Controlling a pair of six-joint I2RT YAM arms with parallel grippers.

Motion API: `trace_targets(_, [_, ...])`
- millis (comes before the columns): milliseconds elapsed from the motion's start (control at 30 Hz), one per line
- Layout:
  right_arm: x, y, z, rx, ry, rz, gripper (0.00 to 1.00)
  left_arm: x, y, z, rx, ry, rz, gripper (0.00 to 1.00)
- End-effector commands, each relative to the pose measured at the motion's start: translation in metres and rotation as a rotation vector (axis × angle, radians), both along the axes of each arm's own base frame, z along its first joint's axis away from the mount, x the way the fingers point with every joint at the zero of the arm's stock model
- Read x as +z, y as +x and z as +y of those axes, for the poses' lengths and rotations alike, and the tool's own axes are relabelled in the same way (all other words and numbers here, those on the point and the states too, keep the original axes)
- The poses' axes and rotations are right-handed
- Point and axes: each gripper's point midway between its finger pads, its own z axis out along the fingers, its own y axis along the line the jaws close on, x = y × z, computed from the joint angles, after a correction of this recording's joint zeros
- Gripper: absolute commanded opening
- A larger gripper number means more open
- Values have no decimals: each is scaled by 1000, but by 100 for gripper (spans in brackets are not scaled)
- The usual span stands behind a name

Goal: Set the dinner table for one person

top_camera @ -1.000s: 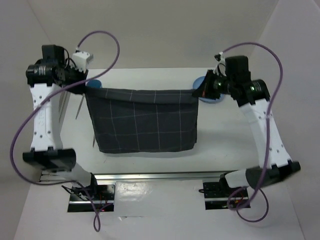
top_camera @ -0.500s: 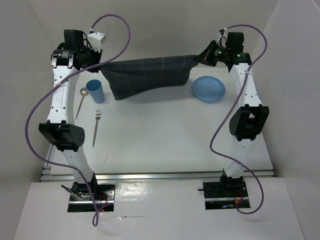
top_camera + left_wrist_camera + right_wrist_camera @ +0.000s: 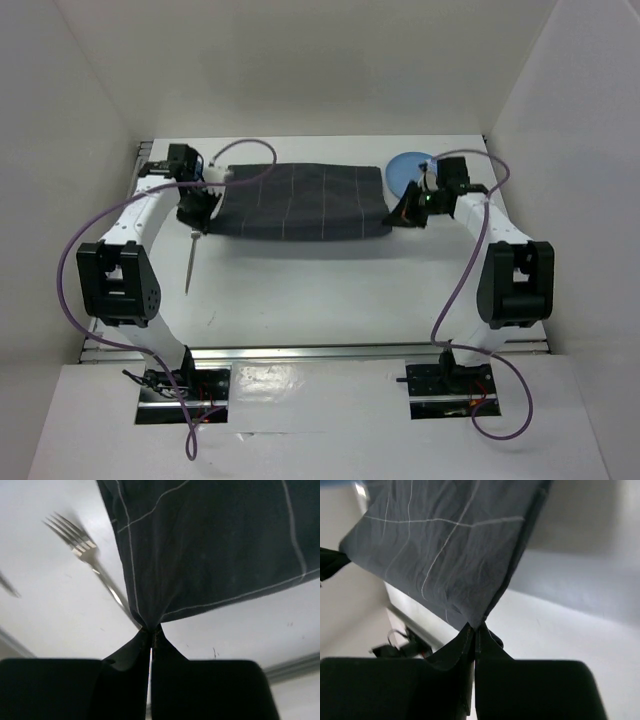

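Placemat (image 3: 300, 200), dark grey check, hangs from both grippers over the far middle of the white desk (image 3: 330, 290). The desk fills the walled bay ahead of both arm bases. Left gripper (image 3: 151, 631) is pressed together on the cloth's near-left corner. The right gripper (image 3: 475, 629) is pinching the near-right corner the same way. Fork (image 3: 189, 262) lies on the desk just beside the left corner. Blue plate (image 3: 405, 168) sits behind the right arm, seemingly touching the cloth's far-right edge.
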Motion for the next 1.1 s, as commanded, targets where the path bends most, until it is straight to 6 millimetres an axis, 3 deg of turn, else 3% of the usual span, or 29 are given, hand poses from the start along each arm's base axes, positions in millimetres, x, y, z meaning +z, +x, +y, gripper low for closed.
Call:
trace_targets(0, [-25, -47, -3, 11, -31, 62, 5, -19, -53, 1, -41, 15, 125, 0])
trace_targets(33, [-38, -63, -7, 6, -57, 123, 22, -26, -63, 0, -66, 13, 147, 0])
trace_targets(100, [-62, -90, -19, -36, -135, 206, 23, -50, -89, -1, -79, 5, 232, 0])
trace_targets(200, [-76, -118, -25, -70, -166, 259, 23, -69, -103, -1, -79, 3, 289, 0])
trace_targets(333, [-91, -139, -27, -80, -174, 321, 21, -81, -130, -14, -100, -60, 404, 0])
trace_targets(367, [-91, -139, -27, -80, -174, 321, 21, -81, -133, -14, -100, -61, 413, 4])
trace_targets(400, [-92, -142, -29, -86, -185, 319, 29, -85, -144, -16, -109, -60, 450, 17])
trace_targets(500, [-78, -122, -26, -94, -163, 237, 43, -85, -150, -7, -88, 6, 451, 32])
trace_targets(533, [-79, -118, -23, -85, -164, 239, 53, -82, -149, 5, -64, 75, 439, 38])
trace_targets(633, [-77, -95, -18, -71, -207, 195, 60, -72, -152, 23, -15, 163, 436, 49])
trace_targets(700, [-88, -88, -11, -49, -251, 208, 66, -61, -147, 42, 41, 232, 408, 55])
trace_targets(833, [-96, -56, 0, -23, -363, 163, 68, -34, -139, 65, 84, 342, 366, 56])
trace_targets(867, [-107, -53, 3, -3, -384, 184, 69, -33, -142, 65, 73, 344, 378, 56])
trace_targets(1067, [-124, -22, 11, -11, -400, 174, 67, -23, -122, 52, 66, 267, 330, 56])
